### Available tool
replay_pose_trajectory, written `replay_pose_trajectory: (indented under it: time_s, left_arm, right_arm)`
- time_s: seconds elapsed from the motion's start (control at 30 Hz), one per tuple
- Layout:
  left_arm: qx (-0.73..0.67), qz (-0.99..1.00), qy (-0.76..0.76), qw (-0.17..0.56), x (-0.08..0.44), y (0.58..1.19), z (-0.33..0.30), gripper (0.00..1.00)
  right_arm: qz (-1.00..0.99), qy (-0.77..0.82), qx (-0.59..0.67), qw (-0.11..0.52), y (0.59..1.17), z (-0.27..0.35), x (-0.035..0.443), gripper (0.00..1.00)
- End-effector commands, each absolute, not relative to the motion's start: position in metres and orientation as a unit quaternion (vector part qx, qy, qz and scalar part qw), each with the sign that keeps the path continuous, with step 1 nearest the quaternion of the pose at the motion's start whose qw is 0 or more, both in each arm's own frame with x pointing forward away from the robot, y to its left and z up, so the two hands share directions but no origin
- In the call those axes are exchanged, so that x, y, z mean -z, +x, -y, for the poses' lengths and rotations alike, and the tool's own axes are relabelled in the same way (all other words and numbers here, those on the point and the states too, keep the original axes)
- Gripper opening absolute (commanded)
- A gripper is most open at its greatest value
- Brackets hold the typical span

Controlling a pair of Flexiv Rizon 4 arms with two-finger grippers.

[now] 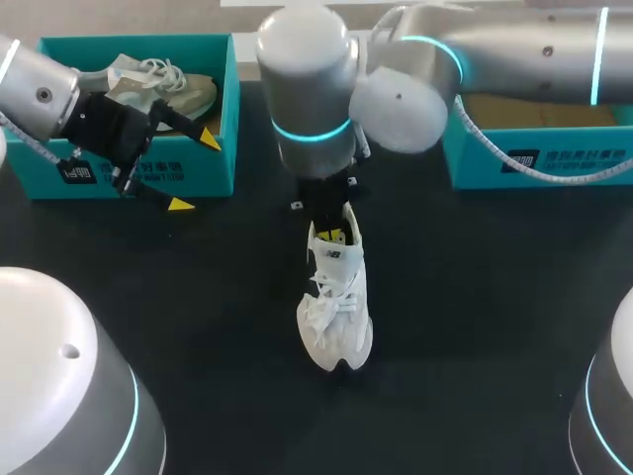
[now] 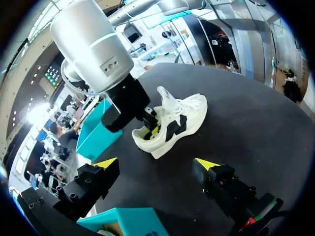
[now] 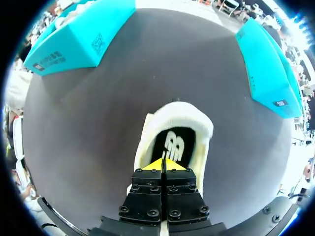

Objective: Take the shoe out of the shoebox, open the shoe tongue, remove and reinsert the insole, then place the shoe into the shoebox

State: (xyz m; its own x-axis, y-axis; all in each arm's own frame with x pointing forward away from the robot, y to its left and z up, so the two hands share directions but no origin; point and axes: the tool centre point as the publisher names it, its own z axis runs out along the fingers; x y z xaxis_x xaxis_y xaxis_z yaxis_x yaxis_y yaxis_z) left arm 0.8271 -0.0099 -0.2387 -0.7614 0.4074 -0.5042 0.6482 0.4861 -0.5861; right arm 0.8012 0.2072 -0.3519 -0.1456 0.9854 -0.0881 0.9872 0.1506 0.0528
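Observation:
A white shoe [image 1: 336,302] stands on the black table [image 1: 475,327], toe toward me. My right gripper [image 1: 336,236] is shut, its yellow tips down in the shoe's heel opening. In the right wrist view the shut gripper [image 3: 164,164] is at the tongue side of the opening, inside the white collar [image 3: 173,112]. Nothing shows between the tips. My left gripper [image 1: 195,171] stands open at the front wall of the left teal shoebox [image 1: 213,163], empty. In its wrist view the open gripper [image 2: 156,163] looks toward the shoe [image 2: 179,123] and the right gripper [image 2: 152,129].
The left shoebox holds a second, beige shoe [image 1: 168,84]. Another teal shoebox [image 1: 539,153] stands at the back right, partly under my right arm. Both boxes [image 3: 78,37] [image 3: 268,69] flank the shoe, with bare black table around it.

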Motion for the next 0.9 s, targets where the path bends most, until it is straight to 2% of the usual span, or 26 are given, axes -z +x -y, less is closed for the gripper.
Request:
replay_pose_trajectory:
  time_s: [0.03, 0.27, 0.43, 0.47, 0.5, 0.9]
  left_arm:
    - [0.399, -0.849, 0.311, 0.150, 0.239, 0.826, 0.010, 1.00]
    - [0.399, -0.849, 0.311, 0.150, 0.239, 0.826, 0.010, 1.00]
    - [0.399, -0.849, 0.311, 0.150, 0.239, 0.826, 0.010, 1.00]
    - [0.399, -0.849, 0.311, 0.150, 0.239, 0.826, 0.010, 1.00]
    - [0.399, -0.849, 0.311, 0.150, 0.239, 0.826, 0.010, 1.00]
    - [0.399, -0.849, 0.311, 0.150, 0.239, 0.826, 0.010, 1.00]
  right_arm:
    - [-0.759, 0.650, 0.031, 0.014, 0.796, -0.200, 0.346, 0.00]
    - [-0.748, 0.654, 0.097, -0.062, 0.766, -0.193, 0.354, 0.00]
    - [-0.732, 0.670, 0.094, -0.075, 0.759, -0.192, 0.361, 0.01]
    - [-0.729, 0.674, 0.094, -0.072, 0.759, -0.193, 0.361, 0.26]
    - [-0.726, 0.677, 0.096, -0.068, 0.760, -0.193, 0.360, 0.98]
    - [-0.724, 0.676, 0.088, -0.102, 0.758, -0.202, 0.345, 1.00]
